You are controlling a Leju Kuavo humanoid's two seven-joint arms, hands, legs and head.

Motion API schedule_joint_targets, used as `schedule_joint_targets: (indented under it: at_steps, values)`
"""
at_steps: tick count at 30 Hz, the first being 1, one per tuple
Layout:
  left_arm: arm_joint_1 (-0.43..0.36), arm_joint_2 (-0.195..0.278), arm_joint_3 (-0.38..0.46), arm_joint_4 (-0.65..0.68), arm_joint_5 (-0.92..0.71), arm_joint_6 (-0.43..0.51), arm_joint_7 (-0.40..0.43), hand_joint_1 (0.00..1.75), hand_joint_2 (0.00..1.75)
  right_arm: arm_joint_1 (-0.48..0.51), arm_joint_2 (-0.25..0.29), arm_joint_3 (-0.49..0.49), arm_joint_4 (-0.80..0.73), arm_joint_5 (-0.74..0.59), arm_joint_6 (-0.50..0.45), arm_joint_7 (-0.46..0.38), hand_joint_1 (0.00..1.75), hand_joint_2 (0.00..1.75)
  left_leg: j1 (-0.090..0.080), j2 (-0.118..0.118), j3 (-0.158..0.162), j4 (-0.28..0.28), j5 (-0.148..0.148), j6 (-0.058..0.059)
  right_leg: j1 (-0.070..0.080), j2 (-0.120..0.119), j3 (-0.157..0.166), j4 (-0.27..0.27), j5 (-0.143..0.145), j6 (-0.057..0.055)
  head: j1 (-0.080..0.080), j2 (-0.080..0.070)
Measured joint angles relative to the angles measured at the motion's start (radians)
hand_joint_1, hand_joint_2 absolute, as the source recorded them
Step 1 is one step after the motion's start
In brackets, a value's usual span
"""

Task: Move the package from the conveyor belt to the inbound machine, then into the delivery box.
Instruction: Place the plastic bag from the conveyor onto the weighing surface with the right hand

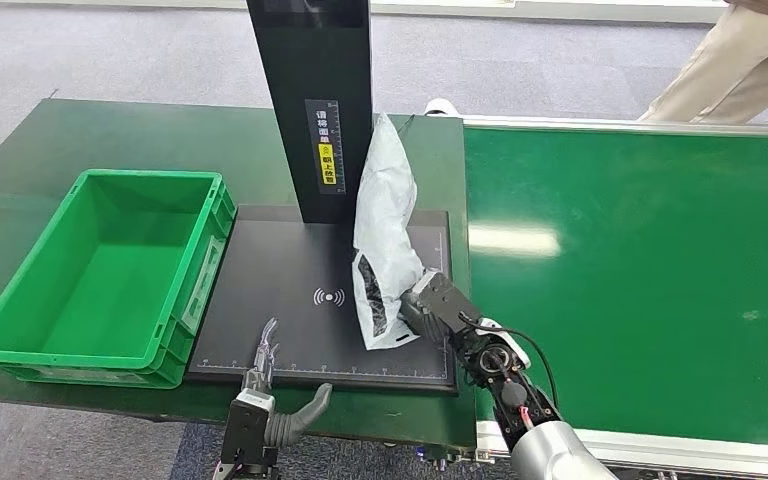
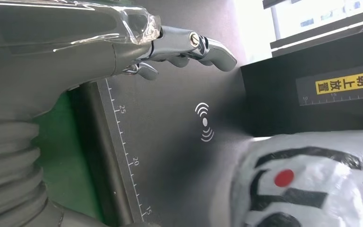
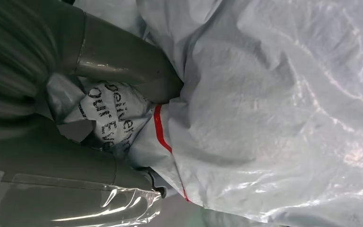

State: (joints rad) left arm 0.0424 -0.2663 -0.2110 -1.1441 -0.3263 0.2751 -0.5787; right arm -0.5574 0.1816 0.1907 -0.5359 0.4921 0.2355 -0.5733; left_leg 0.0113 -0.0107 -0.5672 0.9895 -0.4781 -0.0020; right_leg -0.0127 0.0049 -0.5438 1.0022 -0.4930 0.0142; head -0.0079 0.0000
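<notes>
One white plastic mailer package (image 1: 385, 225) w/ black print stands upright on the black flat inbound machine pad (image 1: 290, 330), leaning on its black post (image 1: 312, 100). Right hand (image 1: 428, 305) clamps the package's lower edge. Left hand (image 1: 265, 350) hovers over the pad's near edge, fingers apart, holding nothing. One empty green plastic delivery box (image 1: 100, 275) sits left on the dark green worktop (image 1: 20, 160); one green conveyor belt (image 1: 640, 270) right. One person (image 1: 740, 60) far right.

**Readable markings**

A yellow label with black Chinese characters, "朝上放置", is carried on the scanner's black column (image 1: 310, 110). Ruler numbers 15, 20, 25 are printed along the scan pad (image 2: 170, 156) edge. "Deliver" is partly legible on the package (image 3: 274, 109).
</notes>
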Motion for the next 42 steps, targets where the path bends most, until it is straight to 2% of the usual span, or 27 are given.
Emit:
schedule_joint_targets:
  at_steps: [1,3,5,12,18,22,29,37,42]
  values:
    - [0.001,0.001,0.0,0.0,0.001,0.0,0.0,0.0,1.75,0.008,0.0,0.024,-0.006,-0.005,-0.008,0.004,1.31,1.75,0.0,0.0,0.0,0.0,0.0,0.0,0.0,0.0,0.0,0.0,0.0,0.0,0.0,0.0]
    - [0.005,0.003,0.0,-0.001,0.001,0.001,0.0,0.0,1.75,0.025,0.0,0.073,-0.021,-0.015,-0.045,0.023,0.44,1.75,0.0,0.0,0.0,0.0,0.0,0.0,0.0,0.0,0.0,0.0,0.0,0.0,0.0,0.0]
    - [0.01,0.004,0.0,-0.004,0.001,0.003,0.0,0.0,1.75,0.041,-0.002,0.115,-0.036,-0.025,-0.098,0.044,0.0,1.75,0.0,0.0,0.0,0.0,0.0,0.0,0.0,0.0,-0.001,0.0,0.0,0.0,0.0,0.0]
    - [0.031,0.006,0.004,-0.026,0.005,0.054,0.004,0.0,1.75,0.087,-0.02,0.179,-0.105,-0.086,-0.228,0.067,0.0,1.75,0.0,0.0,0.0,0.0,0.0,0.0,0.0,0.0,0.0,0.0,0.0,0.0,0.0,0.0]
    - [0.068,0.008,0.034,-0.083,0.003,0.166,0.02,0.0,1.75,0.208,-0.05,0.189,-0.313,-0.175,-0.334,-0.003,0.0,1.75,0.0,0.0,0.0,0.0,-0.001,0.0,0.0,0.0,-0.001,0.0,0.0,0.0,0.0,0.0]
    - [0.091,0.008,0.051,-0.115,0.002,0.189,0.018,0.0,1.75,0.33,-0.062,0.192,-0.517,-0.268,-0.345,-0.042,0.0,1.75,0.0,0.0,-0.001,0.0,-0.002,-0.001,0.0,0.0,-0.001,0.0,-0.001,-0.001,0.0,0.0]
    - [0.1,0.006,0.064,-0.149,-0.012,0.202,0.016,0.0,1.75,0.504,-0.067,0.195,-0.747,-0.286,-0.359,-0.047,0.0,1.75,0.0,0.0,0.0,0.0,-0.002,-0.001,0.0,0.0,-0.001,0.0,-0.001,-0.001,0.0,0.0]
    - [0.098,0.004,0.059,-0.222,-0.122,0.309,0.003,0.0,1.75,0.625,-0.066,0.168,-0.894,-0.296,-0.373,-0.064,0.0,1.75,0.0,0.0,0.0,0.0,-0.002,-0.001,0.0,0.0,-0.001,0.0,-0.001,-0.001,0.0,0.0]
    - [0.056,0.006,0.012,-0.252,-0.212,0.338,0.042,0.0,1.75,0.648,-0.059,0.146,-0.918,-0.344,-0.36,-0.087,0.0,1.75,0.0,0.0,0.0,0.0,-0.002,-0.001,0.0,0.0,-0.001,0.0,-0.001,-0.001,0.0,0.0]
